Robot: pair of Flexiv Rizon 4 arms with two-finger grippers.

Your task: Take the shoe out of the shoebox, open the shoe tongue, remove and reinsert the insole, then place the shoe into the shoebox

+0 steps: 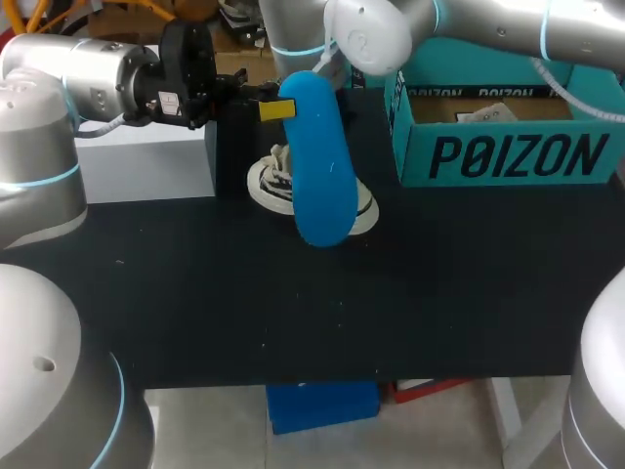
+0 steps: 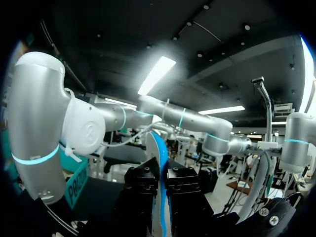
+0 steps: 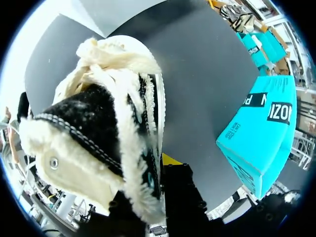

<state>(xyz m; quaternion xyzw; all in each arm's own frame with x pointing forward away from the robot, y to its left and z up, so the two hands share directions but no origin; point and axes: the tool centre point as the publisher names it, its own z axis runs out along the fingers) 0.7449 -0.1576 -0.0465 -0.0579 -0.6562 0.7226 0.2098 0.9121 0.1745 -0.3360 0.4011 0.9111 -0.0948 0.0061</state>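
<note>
A blue insole (image 1: pixel 317 166) hangs upright above the table, its upper end pinched by my left gripper (image 1: pixel 276 109), which is shut on it. In the left wrist view the insole (image 2: pixel 159 163) stands edge-on between that gripper's (image 2: pixel 160 192) black fingers. Behind and below it, a black-and-white fleece-lined shoe (image 1: pixel 271 184) rests on the black table. My right arm (image 1: pixel 371 39) comes down from the far right, its gripper hidden behind the insole. Seen from the right wrist, my right gripper (image 3: pixel 158 173) is shut on the fleecy side of the shoe (image 3: pixel 98 118). The teal shoebox (image 1: pixel 508 147) stands open at the far right.
A white box (image 1: pixel 146 161) sits at the far left, under my left arm. White paper (image 1: pixel 483 114) lies inside the shoebox (image 3: pixel 261 143). The black table top (image 1: pixel 293 303) stretches bare toward the front edge.
</note>
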